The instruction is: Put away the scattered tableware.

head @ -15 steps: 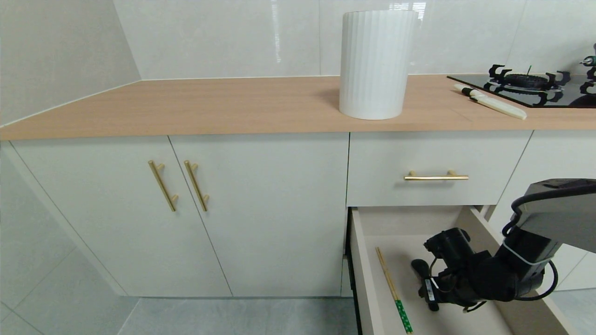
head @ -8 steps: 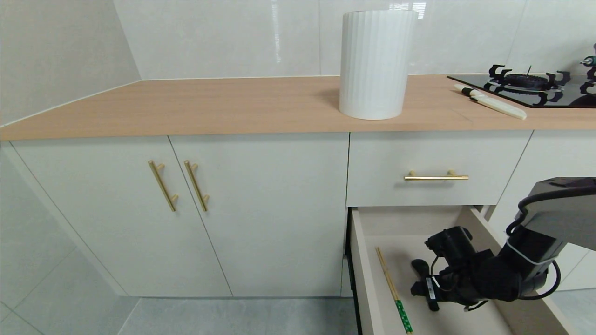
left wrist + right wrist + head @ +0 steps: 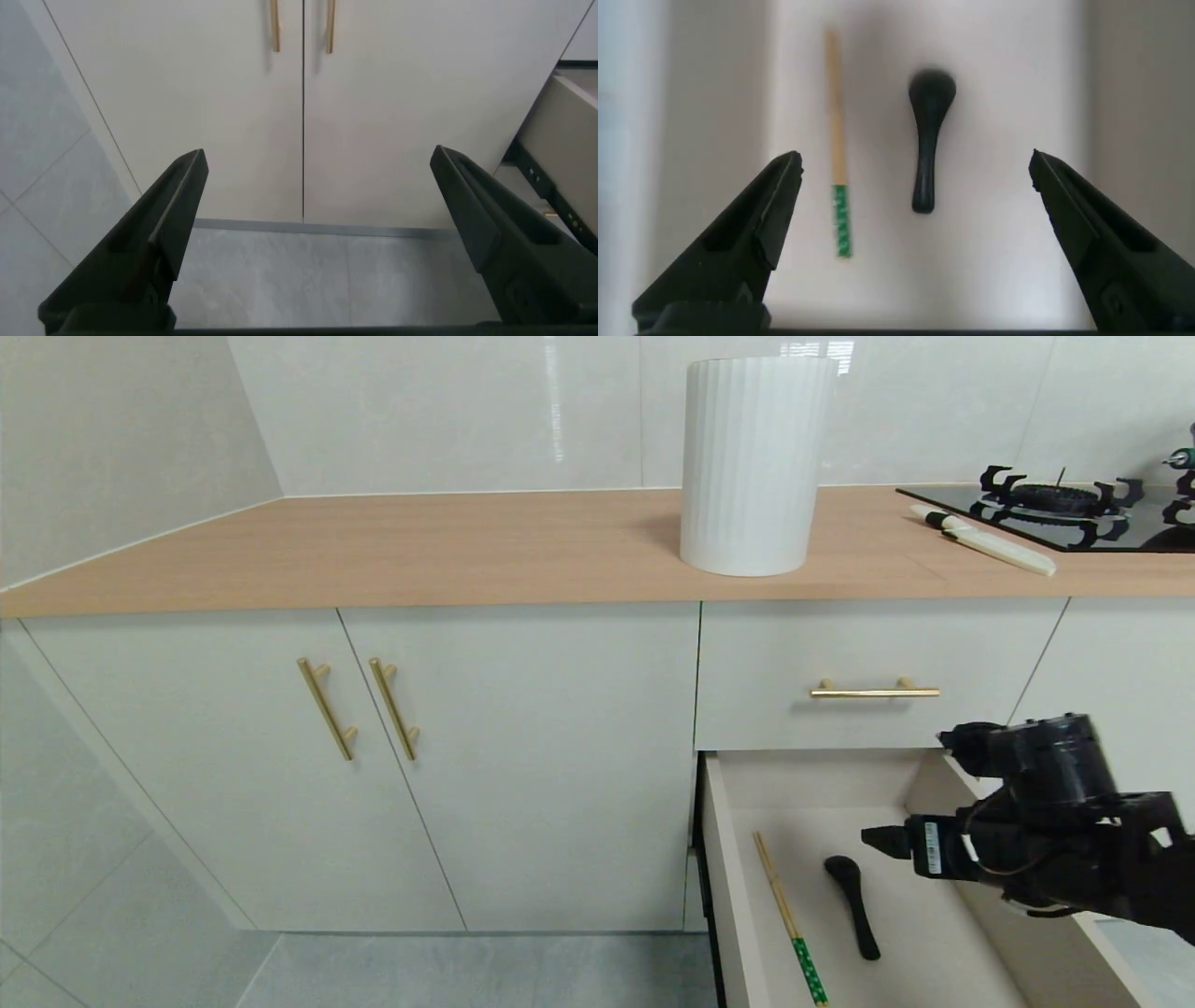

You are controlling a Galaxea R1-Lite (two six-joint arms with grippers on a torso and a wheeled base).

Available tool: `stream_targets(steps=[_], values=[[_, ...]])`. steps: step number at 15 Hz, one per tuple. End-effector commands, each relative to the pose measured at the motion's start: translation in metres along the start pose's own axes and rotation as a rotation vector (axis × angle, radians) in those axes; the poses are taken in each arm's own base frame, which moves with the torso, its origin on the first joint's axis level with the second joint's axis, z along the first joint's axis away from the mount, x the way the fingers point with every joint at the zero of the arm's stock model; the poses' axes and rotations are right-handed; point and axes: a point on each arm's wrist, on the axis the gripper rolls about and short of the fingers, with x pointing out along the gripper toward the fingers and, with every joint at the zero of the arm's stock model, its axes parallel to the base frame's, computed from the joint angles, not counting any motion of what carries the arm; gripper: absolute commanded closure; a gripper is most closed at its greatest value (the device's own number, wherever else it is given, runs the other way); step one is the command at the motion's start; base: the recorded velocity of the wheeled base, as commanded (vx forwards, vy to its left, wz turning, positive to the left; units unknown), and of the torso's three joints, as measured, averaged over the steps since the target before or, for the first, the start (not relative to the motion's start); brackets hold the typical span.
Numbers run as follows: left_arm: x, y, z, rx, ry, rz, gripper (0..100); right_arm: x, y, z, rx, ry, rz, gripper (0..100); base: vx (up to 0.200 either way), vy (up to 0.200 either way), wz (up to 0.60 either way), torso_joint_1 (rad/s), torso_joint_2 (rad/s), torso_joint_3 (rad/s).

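Glossy pale tiled walls (image 3: 448,411) catch a bright reflection up top. Below runs a light wooden countertop (image 3: 420,546), a black gas hob (image 3: 1055,502) at its right end. White cabinet doors (image 3: 523,775) carry slim gold handles (image 3: 327,709); grey floor tiles (image 3: 467,971) lie underneath.

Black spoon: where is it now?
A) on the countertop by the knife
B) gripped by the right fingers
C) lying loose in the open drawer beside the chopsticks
C: the black spoon lies on the floor of the open drawer next to the chopsticks, and the right gripper is open above it, holding nothing.
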Motion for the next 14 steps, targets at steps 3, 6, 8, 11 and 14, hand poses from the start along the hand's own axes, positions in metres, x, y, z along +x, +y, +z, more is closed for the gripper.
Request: stream_targets(steps=[3, 6, 8, 11, 14], values=[[0.000, 0.000, 0.000, 0.017, 0.001, 0.000, 0, -0.079, -0.006, -0.006, -0.005, -0.145, 0.055, 0, 0.000, 0.000, 0.00, 0.000, 0.00, 0.000], [0.000, 0.000, 0.000, 0.001, 0.001, 0.000, 0, -0.081, -0.006, -0.008, -0.033, -0.147, 0.056, 0, 0.000, 0.000, 0.00, 0.000, 0.00, 0.000], [0.000, 0.000, 0.000, 0.001, 0.001, 0.000, 0, -0.083, -0.004, -0.010, -0.043, -0.147, 0.068, 0, -0.200, 0.000, 0.00, 0.005, 0.00, 0.005], [0.000, 0.000, 0.000, 0.001, 0.001, 0.000, 0, -0.095, -0.004, -0.011, -0.064, -0.186, 0.088, 0, -0.200, 0.000, 0.00, 0.004, 0.00, 0.004], [0.000, 0.000, 0.000, 0.001, 0.001, 0.000, 0, -0.097, -0.004, -0.014, -0.083, -0.183, 0.089, 0, -0.200, 0.000, 0.00, -0.004, 0.00, 0.002]])
